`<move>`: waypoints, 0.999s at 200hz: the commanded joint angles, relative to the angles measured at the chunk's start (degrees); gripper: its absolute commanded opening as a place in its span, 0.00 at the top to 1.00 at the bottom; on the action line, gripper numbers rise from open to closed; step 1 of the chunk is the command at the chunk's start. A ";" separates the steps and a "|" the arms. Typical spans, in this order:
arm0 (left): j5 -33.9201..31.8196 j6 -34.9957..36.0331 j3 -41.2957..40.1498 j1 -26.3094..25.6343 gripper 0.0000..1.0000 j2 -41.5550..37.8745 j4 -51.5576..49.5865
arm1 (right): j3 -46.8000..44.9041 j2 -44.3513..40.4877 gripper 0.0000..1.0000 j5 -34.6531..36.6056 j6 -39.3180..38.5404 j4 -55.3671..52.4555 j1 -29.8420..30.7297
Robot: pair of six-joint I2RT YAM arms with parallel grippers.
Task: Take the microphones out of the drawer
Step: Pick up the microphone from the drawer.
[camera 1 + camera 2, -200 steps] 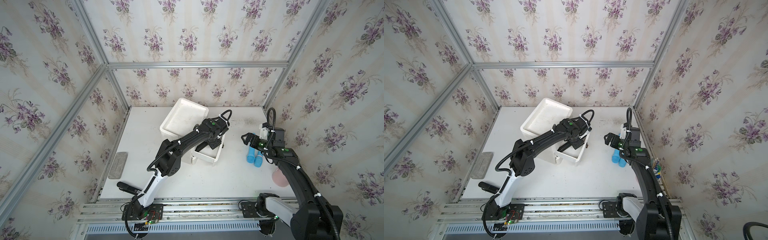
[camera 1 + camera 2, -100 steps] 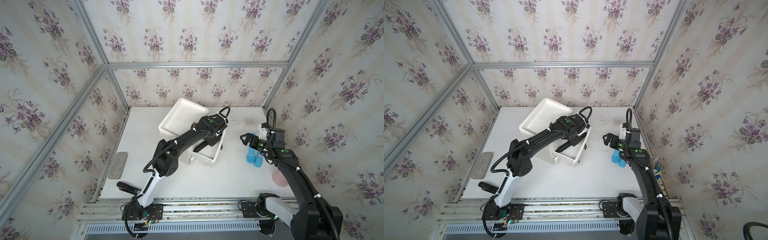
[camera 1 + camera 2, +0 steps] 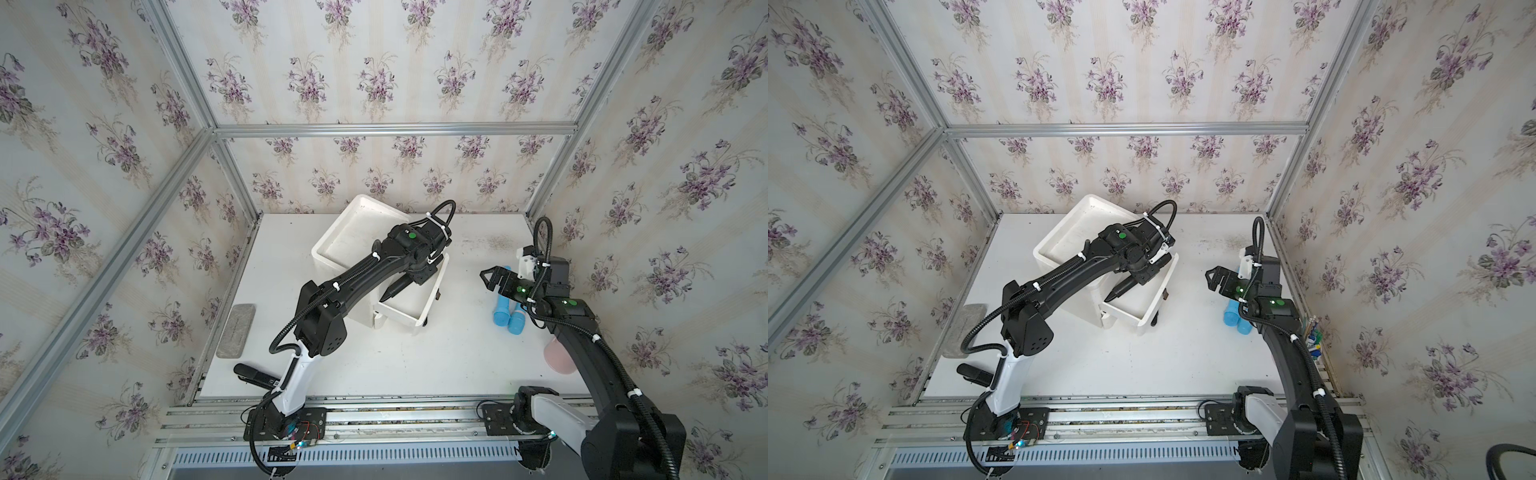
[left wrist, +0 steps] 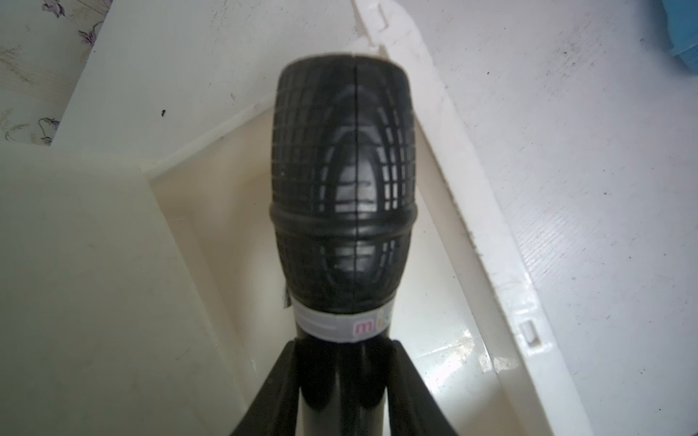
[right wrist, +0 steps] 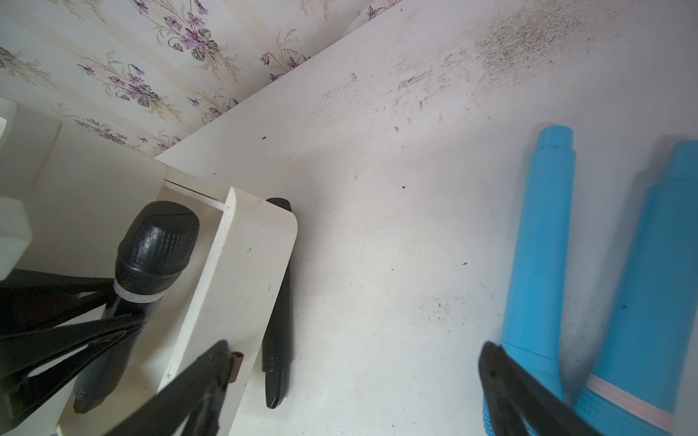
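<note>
My left gripper (image 4: 343, 362) is shut on the black microphone (image 4: 343, 188), just below its white band. The microphone (image 5: 155, 245) is tilted over the pulled-out white drawer (image 5: 241, 283), grille end up. Its handle (image 3: 390, 291) points down into the drawer (image 3: 419, 320), and I cannot tell whether the tail touches the floor. The handle (image 3: 1121, 289) and the drawer (image 3: 1142, 322) also show in both top views. My right gripper (image 3: 488, 278) hovers open to the right of the drawer, with nothing between its fingers (image 5: 223, 351).
Two blue stick-shaped toys (image 3: 509, 316) lie under my right arm, and a pink cup (image 3: 559, 357) stands nearer the front. A black stick (image 5: 277, 321) lies against the drawer front. A grey pad (image 3: 236, 330) and a black object (image 3: 253, 374) sit at the left.
My left gripper has closed on the microphone and drawn back a little, so the handle now shows over the drawer. The right arm has barely moved.
</note>
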 commanded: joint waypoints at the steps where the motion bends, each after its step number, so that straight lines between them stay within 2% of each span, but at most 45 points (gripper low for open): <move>1: 1.48 -0.23 -0.14 0.18 0.79 -1.02 -0.18 | -0.06 -0.32 0.00 -0.73 0.17 1.14 0.13; 114: 8.11 0.21 1.08 -0.17 0.81 -4.88 0.83 | 0.48 0.09 0.00 0.24 0.05 0.82 0.04; 200: 13.64 -2.05 2.79 -3.35 0.81 -7.48 1.02 | 6.01 2.27 0.00 8.10 -1.06 -4.35 -0.07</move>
